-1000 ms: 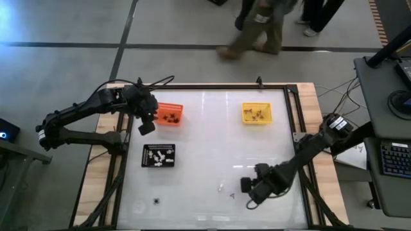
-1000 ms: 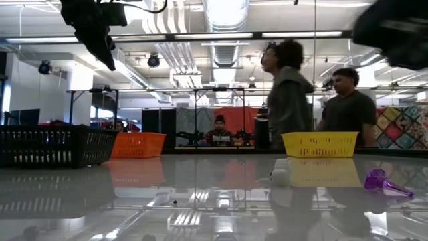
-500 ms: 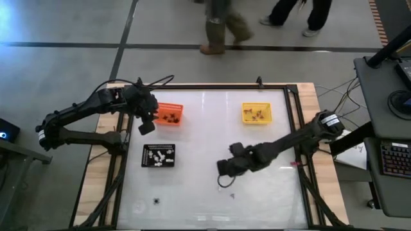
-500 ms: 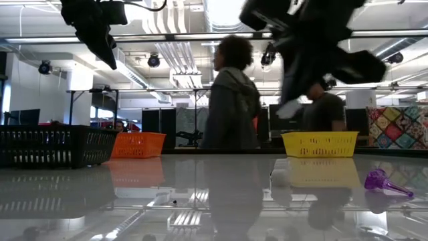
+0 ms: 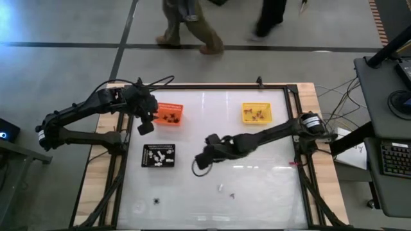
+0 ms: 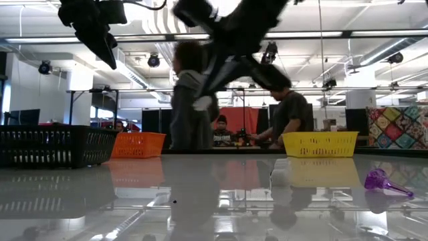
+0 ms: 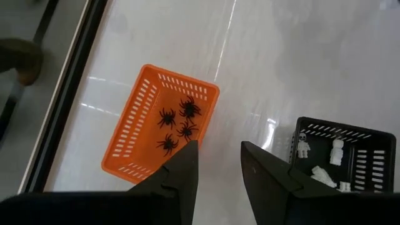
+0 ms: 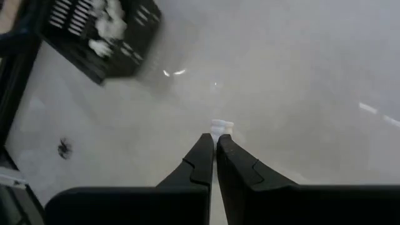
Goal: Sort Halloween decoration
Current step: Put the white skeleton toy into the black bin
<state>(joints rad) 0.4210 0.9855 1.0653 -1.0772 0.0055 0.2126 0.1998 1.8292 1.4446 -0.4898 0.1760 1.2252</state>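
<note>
My right gripper hangs above the table's middle, just right of the black tray, shut on a small white trinket. The black tray holds several white trinkets. My left gripper waits open in the air beside the orange tray, which holds several black spiders. Nothing is between its fingers. On the table near the front lie a white trinket, a purple one and a black spider. The yellow tray stands far right. My right gripper pinches the white trinket between its two fingertips, so that the piece sticks out past them. The fingers slant down toward the table's left. The trinket is lifted clear of the table.
People walk past beyond the table's far edge. The purple trinket and the white one lie near the front right. Bare white table lies between the trays.
My right gripper has swept from the table's near right corner toward the left and far side, up toward the black tray, rolling its wrist as it went. It stays shut on the white trinket. The loose trinkets on the table have not moved.
</note>
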